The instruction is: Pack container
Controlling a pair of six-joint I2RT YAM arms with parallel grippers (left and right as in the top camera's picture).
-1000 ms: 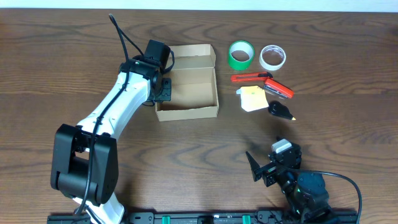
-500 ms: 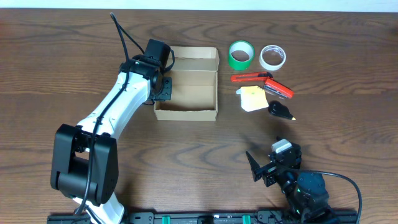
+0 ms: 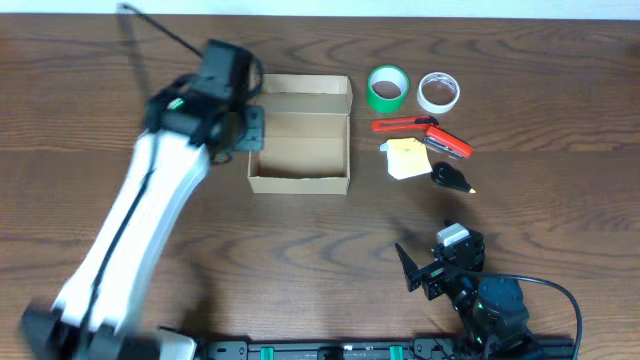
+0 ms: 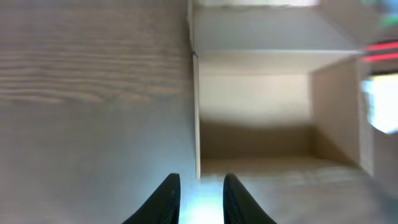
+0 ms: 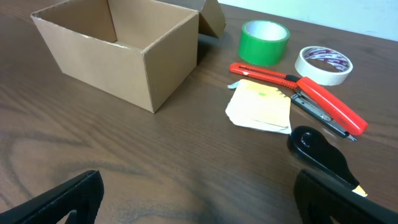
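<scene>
Plainly, the cardboard box [image 3: 299, 182] is sitting open on the worktop [image 3: 300, 250], toward its far side, with the lid flap folded back. The left claw [image 3: 250, 130] is hovering just outside the box's left wall, its fingers [image 4: 168, 199] standing slightly apart and gripping nothing; from the wrist, that wall's near corner is lining up with the gap. The right claw [image 3: 420, 272] is resting well apart from the box, spread wide and empty, facing the box and a green tape roll [image 3: 387, 88].
</scene>
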